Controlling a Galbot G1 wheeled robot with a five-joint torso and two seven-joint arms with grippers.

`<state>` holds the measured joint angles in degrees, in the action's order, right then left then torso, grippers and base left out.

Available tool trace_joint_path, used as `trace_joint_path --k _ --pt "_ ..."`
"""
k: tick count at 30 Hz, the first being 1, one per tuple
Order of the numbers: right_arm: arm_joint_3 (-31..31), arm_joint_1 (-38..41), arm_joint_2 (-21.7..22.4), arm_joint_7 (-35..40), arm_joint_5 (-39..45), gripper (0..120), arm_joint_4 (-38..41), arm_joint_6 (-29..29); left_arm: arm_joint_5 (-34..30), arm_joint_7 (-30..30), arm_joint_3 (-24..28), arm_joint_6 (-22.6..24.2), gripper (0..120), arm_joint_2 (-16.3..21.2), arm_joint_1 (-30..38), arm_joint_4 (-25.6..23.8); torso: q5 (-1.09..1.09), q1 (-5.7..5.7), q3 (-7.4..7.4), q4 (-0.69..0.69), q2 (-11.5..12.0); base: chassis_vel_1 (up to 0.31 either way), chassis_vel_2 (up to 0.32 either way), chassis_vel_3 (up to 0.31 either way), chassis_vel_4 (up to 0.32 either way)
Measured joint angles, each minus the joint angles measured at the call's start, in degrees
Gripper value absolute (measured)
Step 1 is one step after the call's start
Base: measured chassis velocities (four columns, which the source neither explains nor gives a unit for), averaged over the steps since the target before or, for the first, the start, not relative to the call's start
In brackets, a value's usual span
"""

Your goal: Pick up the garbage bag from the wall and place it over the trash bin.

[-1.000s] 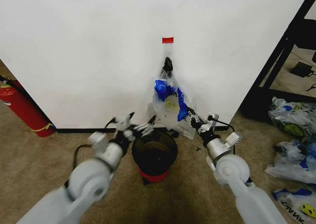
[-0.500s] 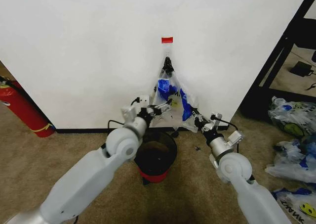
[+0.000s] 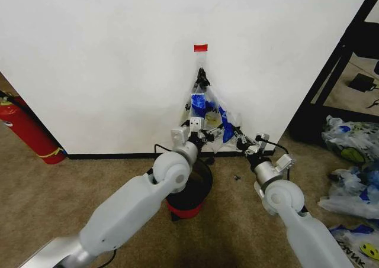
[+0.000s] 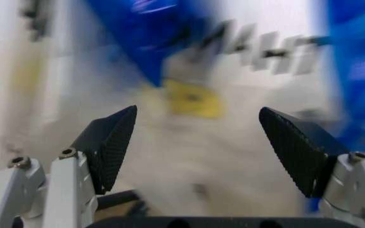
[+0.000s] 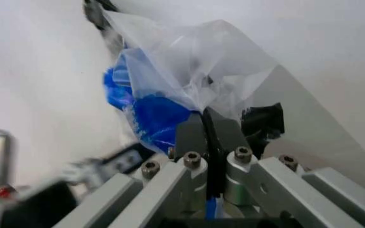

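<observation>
Nearest the head camera, two pale grey arms are extended forward over a tan carpet (image 3: 53, 197). Between them, a small round black trash bin (image 3: 201, 188) with a red base is partly hidden behind the left arm's elbow and is set just in front of the wall. The left gripper (image 3: 204, 136) is raised above the bin and pointed at the garbage bag (image 3: 208, 111); in the left wrist view its two ridged black fingers (image 4: 112, 142) are spread wide, with the bag's blue patches, yellow face and black lettering blurred between and beyond them, and contact with the plastic cannot be told. The right gripper (image 3: 238, 139) is held at the bag's lower right edge; in the right wrist view its fingertips (image 5: 198, 128) are pressed together on a pinch of clear plastic. The bag is stretched from that pinch up to a black clip (image 3: 202, 76) on the white wall (image 3: 106, 61), below a small red tape strip (image 3: 201, 47). A red fire extinguisher (image 3: 26, 129) is leaned against the wall far to the left.
</observation>
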<state>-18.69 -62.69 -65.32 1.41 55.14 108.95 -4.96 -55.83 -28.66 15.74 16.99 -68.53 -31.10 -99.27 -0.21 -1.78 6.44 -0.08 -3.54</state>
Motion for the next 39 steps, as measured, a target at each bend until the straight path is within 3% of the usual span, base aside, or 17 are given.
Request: trace_joint_path --k 20,24,29,39 --pt "-0.6 -1.5 0.2 0.0 0.1 0 1.8 -0.2 1.4 -3.7 0.1 -0.7 74 -4.2 5.5 7.9 0.0 0.0 -0.01 0.0 0.0 0.0 0.0 0.0 0.0" --pt "-0.7 -1.5 0.2 0.0 0.2 0 1.8 -0.2 1.4 -4.4 -0.3 -1.1 65 -4.4 6.0 8.6 -0.01 0.0 0.0 0.01 0.0 0.0 0.0 0.0 0.0" --pt "-0.8 -1.2 0.0 0.0 0.3 0 1.5 -0.2 1.2 -4.5 -0.5 -1.5 41 -3.3 5.5 7.8 -0.01 0.0 0.0 0.02 0.0 0.0 0.0 0.0 0.0" --pt "-0.7 -1.1 -0.3 0.0 0.3 0 1.3 -0.2 0.2 -4.5 -0.6 -1.9 9 -4.0 5.6 7.8 -0.01 0.0 0.0 0.0 0.0 0.0 0.0 0.0 0.0"
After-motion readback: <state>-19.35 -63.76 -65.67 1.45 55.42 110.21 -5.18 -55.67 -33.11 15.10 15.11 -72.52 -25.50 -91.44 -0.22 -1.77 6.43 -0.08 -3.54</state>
